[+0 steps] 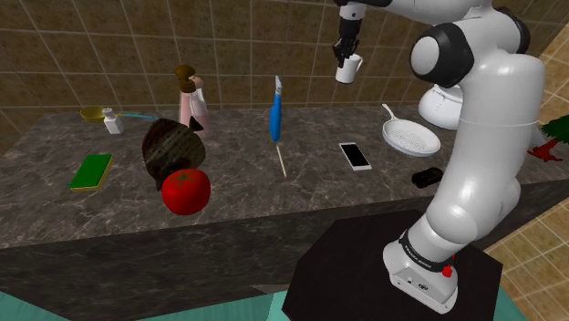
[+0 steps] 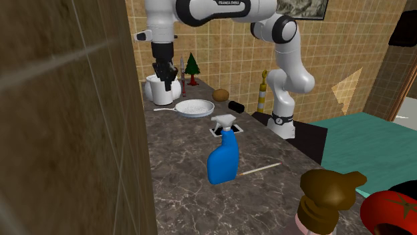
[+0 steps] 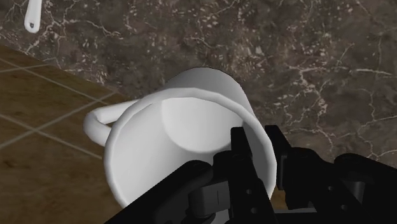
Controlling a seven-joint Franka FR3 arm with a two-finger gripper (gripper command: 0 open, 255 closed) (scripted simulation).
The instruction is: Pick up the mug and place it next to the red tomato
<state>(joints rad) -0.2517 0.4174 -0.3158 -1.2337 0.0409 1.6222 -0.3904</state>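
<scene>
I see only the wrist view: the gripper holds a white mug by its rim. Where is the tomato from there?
Observer: In the shoulder view the red tomato lies near the counter's front edge, far to that view's left of the mug.
Operator: Does anything stand on the way?
Observer: Yes, a blue spray bottle stands between them.
Operator: What is beside the tomato?
Observer: A dark round thing, just behind it.
</scene>
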